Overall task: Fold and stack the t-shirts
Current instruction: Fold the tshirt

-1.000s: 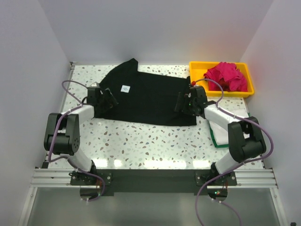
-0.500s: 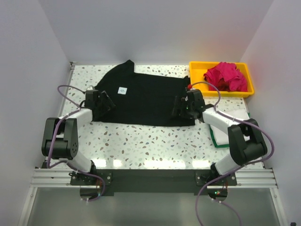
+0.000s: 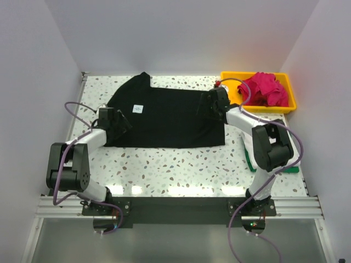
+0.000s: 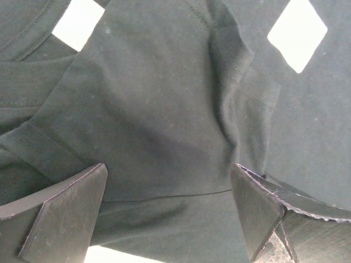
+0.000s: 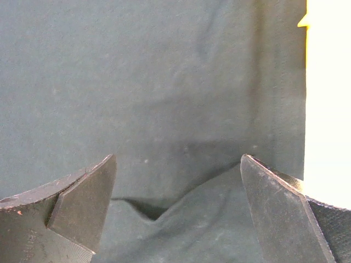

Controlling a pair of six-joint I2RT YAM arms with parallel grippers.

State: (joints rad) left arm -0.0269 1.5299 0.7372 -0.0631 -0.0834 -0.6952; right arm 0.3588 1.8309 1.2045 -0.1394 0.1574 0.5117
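- At nine o'clock on the black t-shirt [image 3: 164, 118], left gripper [image 3: 117, 121] gapes wide; right gripper [image 3: 208, 104], at two o'clock, likewise.
- Shallow bites may catch one layer, skewing the fold.

Arms: two are seen, left arm [image 3: 82, 145] and right arm [image 3: 258, 131], built alike.
Links: white smooth shells are fitted betw. the joints.
Joints: black rounded housings are used, bulkiest at the elbows.
Bases [image 3: 101, 207]: black blocks, one per arm.
Cables [image 3: 74, 103]: lilac, thin; one is looped along each arm and trailed below its base.
Grippers: left gripper [image 3: 112, 121] and right gripper [image 3: 211, 104] are finished in black throughout.
Fingers [image 4: 60, 213]: seen close in wrist views as matte dk-grey wedges w/ flat inner faces; edges are roughened, esp. on the right-hand one.
Markings: a small red spot is seen by the right wrist, poss. an LED; too small to tell.
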